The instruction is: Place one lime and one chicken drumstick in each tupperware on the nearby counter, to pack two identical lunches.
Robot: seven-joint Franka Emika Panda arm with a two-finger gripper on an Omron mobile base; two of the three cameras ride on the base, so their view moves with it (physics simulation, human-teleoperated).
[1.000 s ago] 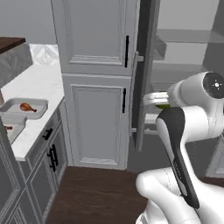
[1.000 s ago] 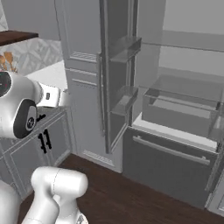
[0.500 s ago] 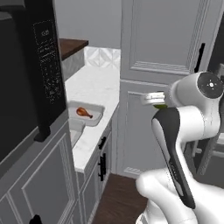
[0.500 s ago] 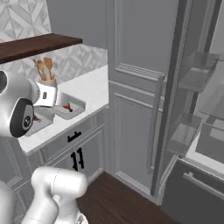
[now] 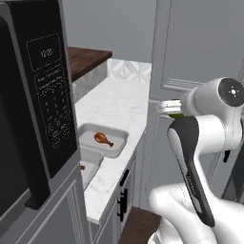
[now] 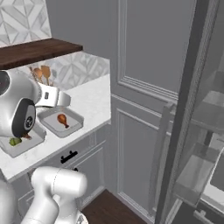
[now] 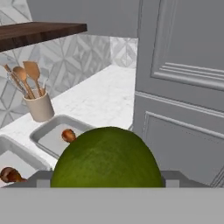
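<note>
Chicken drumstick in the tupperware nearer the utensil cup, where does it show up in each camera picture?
Left base view: the chicken drumstick lies left of centre, in the farther tupperware on the counter.
Right base view: at mid-height on the left, in the tupperware on the right.
Hand view: lower left, right of the utensil cup.
Shared landmark: the dark wooden shelf above the counter.

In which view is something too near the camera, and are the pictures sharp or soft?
Hand view: the round yellow-green lime looms large, hiding part of the light-grey rectangular tupperware. Left base view: soft, the black microwave panel's print unreadable. Right base view: flat even light, faint shadows on the white marbled counter.
</note>
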